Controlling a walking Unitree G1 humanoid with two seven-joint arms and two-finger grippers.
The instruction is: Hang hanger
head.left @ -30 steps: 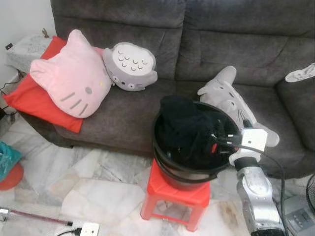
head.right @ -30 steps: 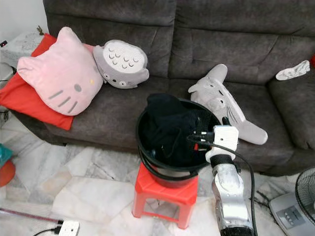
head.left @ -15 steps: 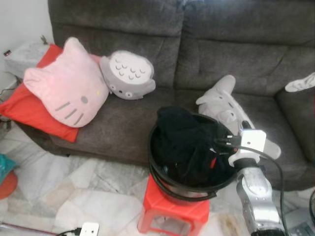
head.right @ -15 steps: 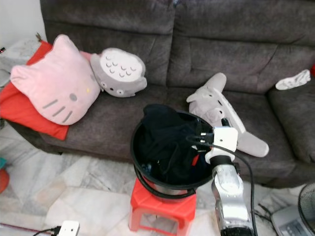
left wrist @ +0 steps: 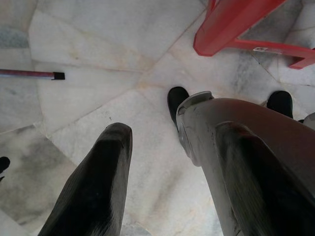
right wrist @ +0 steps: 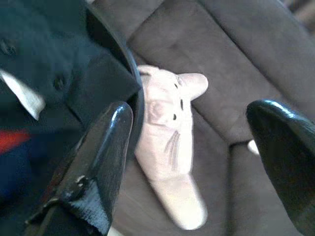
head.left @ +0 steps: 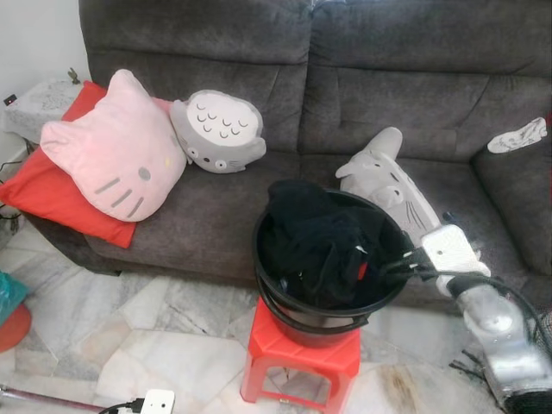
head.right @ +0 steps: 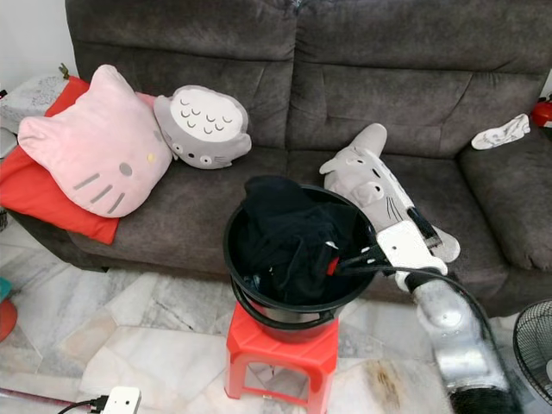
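Hanger unclear, perhaps among clothes [head.left: 319,241]; right hand [head.left: 392,263], fingers spread, at bucket [head.left: 285,302] rim.

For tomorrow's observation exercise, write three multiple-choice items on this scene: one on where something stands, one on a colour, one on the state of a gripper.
1. Where does the bucket stand?
A. on the sofa
B. on a stool
C. on the bare floor

2. What colour is the stool?
A. red
B. blue
C. white

3. How are the fingers of the right gripper?
A. shut on a hanger
B. shut on a plush toy
C. open, holding nothing

Answers:
1. B: the black bucket sits on top of the small stool in front of the sofa.
2. A: its seat and legs are red against the pale marble floor.
3. C: the right wrist view shows its two black fingers wide apart at the bucket's rim, with nothing between them.
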